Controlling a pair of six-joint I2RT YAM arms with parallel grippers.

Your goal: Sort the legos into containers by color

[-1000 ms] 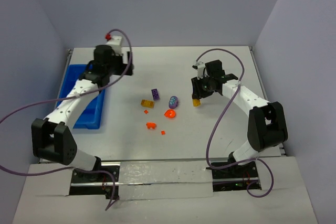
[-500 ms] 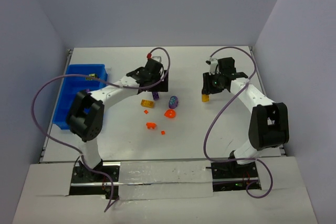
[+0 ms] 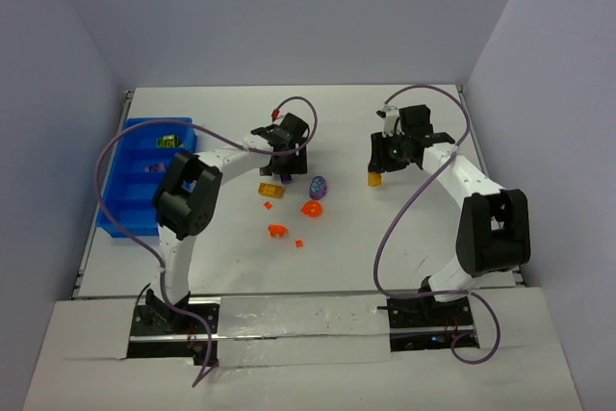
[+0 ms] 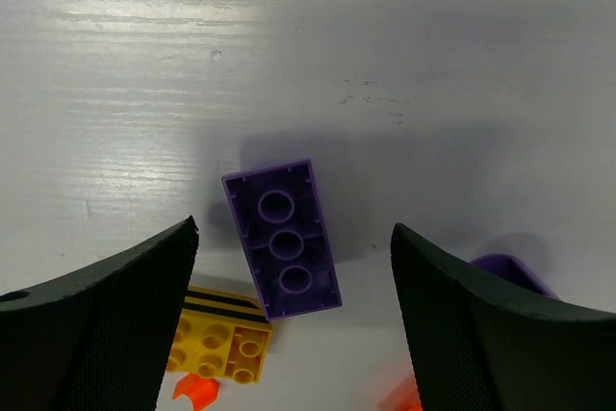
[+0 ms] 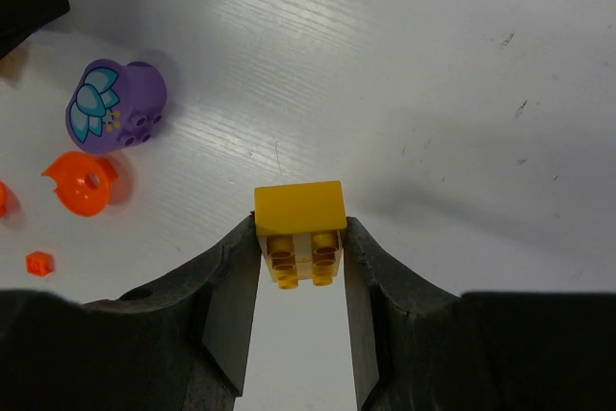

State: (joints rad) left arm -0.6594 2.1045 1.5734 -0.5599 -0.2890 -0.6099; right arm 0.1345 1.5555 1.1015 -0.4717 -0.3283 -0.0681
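My left gripper hangs open over the loose legos in the middle of the table. A purple brick lies underside up between its wide-apart fingers, touching neither. Beside it lies a yellow striped brick. My right gripper is shut on a small yellow brick, held above the table at the right. A purple domed piece, an orange round piece and an orange bit lie loose. The blue tray stands at the left.
The tray holds an olive-green piece in a far compartment and a purple bit further in. A tiny orange square lies nearest the arm bases. Grey walls close in the table on three sides.
My left arm has swung from over the blue tray to the middle and come down over the purple brick. My right gripper has moved slightly right and back with the yellow brick.
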